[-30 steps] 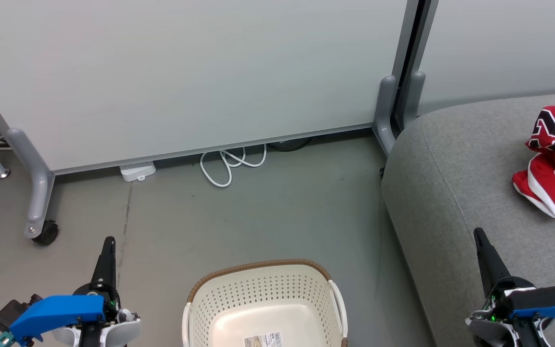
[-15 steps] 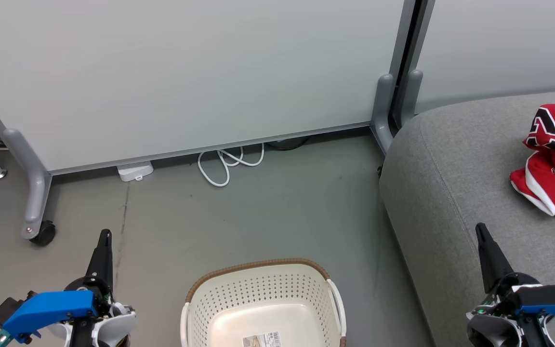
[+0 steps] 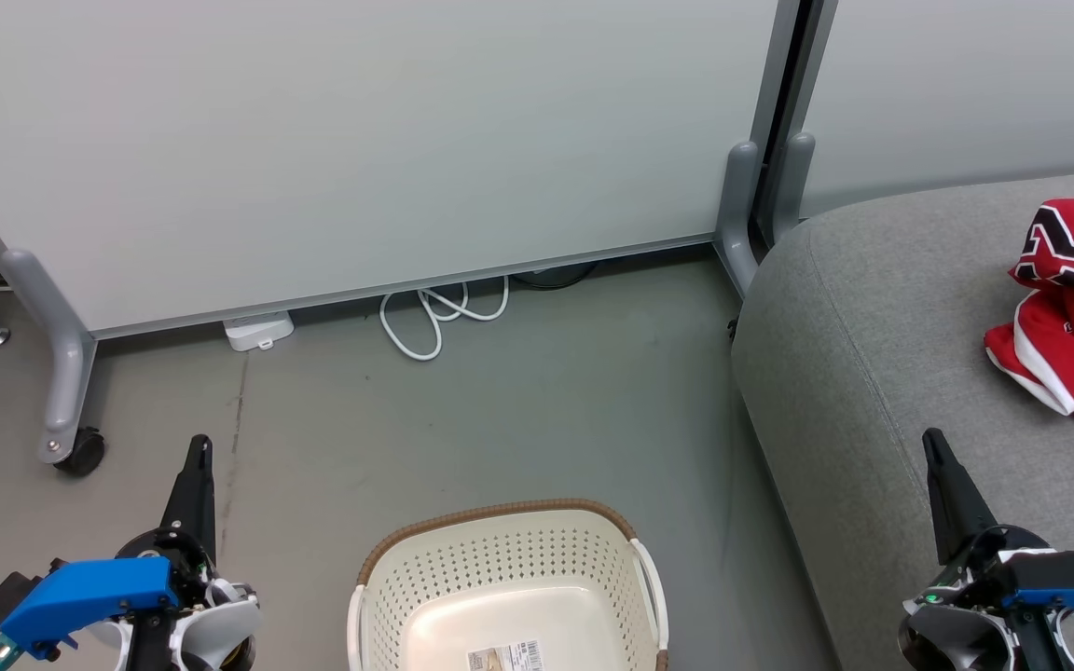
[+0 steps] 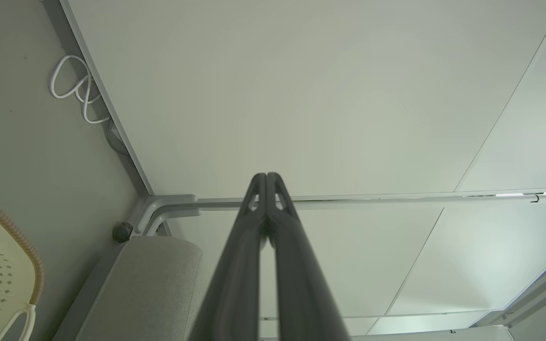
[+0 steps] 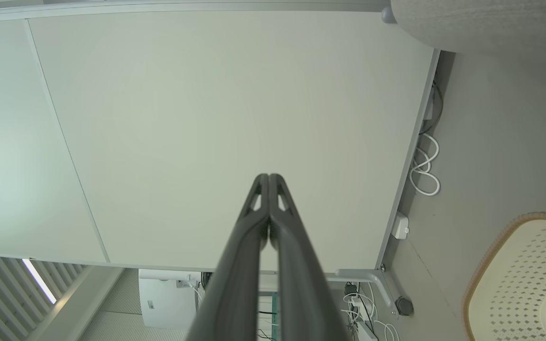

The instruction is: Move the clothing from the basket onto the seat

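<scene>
The red clothing [image 3: 1073,312] with white trim and a black numeral lies crumpled on the grey seat [image 3: 873,373] at the right edge of the head view. The cream basket [image 3: 509,596] with its brown rim stands on the floor at bottom centre, only a label on its bare bottom. My left gripper [image 3: 199,447] hangs shut over the floor to the left of the basket, holding nothing. My right gripper [image 3: 931,438] is shut and empty above the seat's front part. In the wrist views both pairs of fingers [image 4: 267,177] [image 5: 268,177] press together.
A pale partition wall [image 3: 360,140] on grey legs with a caster [image 3: 75,452] stands behind the basket. A coiled white cable [image 3: 434,317] and a white box [image 3: 257,331] lie at its foot. Grey floor [image 3: 500,410] lies between partition, basket and seat.
The head view has shifted slightly, so everything sits a little to the left and higher. Both grippers stay shut and have risen a little. The clothing and basket have not moved.
</scene>
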`<state>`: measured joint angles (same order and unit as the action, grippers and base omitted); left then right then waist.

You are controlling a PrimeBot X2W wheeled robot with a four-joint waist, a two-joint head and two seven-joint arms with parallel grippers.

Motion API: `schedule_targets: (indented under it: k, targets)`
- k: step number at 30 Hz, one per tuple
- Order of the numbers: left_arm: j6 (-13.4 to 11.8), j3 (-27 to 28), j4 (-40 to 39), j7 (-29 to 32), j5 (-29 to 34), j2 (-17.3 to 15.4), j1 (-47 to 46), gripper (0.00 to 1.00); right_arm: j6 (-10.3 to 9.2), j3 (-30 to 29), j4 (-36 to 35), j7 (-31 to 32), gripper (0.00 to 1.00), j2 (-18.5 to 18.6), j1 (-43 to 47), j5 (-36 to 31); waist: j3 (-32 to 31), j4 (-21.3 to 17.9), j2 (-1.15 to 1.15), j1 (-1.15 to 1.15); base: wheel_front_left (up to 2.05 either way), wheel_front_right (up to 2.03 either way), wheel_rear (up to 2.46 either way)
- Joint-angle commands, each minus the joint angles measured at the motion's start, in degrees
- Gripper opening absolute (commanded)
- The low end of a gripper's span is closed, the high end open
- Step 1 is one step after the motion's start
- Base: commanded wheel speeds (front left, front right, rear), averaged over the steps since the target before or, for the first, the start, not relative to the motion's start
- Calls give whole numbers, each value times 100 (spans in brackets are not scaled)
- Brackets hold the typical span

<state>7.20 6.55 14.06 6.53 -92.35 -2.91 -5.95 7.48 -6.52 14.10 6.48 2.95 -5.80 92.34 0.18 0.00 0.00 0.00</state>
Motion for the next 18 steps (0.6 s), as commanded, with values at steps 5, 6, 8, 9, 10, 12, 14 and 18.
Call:
schedule_targets:
  k: [5, 6, 8, 9, 10, 12, 14, 18]
  targets:
    - [53, 16, -24, 22, -11, 7, -55, 0, 2, -11, -19, 19, 0, -16, -79, 14, 0, 0, 0, 0, 0, 0, 0]
    - [53, 16, -24, 22, -11, 7, -55, 0, 2, -11, -19, 19, 0, -16, -79, 14, 0, 0, 0, 0, 0, 0, 0]
    - [53, 16, -24, 22, -11, 7, -55, 0, 2, -11, -19, 18, 0, -16, -79, 14, 0, 0, 0, 0, 0, 0, 0]
    - [53, 16, -24, 22, -11, 7, -55, 0, 2, -11, -19, 18, 0, -16, -79, 14, 0, 0, 0, 0, 0, 0, 0]
    - [53, 16, -24, 22, -11, 7, -55, 0, 2, -11, -19, 18, 0, -16, -79, 14, 0, 0, 0, 0, 0, 0, 0]
    - [53, 16, -24, 22, -11, 7, -55, 0, 2, -11, -19, 18, 0, -16, -78, 14, 0, 0, 0, 0, 0, 0, 0]
    - [53, 16, -24, 22, -11, 7, -55, 0, 2, -11, -19, 18, 0, -16, -78, 14, 0, 0, 0, 0, 0, 0, 0]
    - [53, 15, -24, 22, -12, 7, -55, 0, 2, -11, -19, 18, 0, -16, -77, 14, 0, 0, 0, 0, 0, 0, 0]
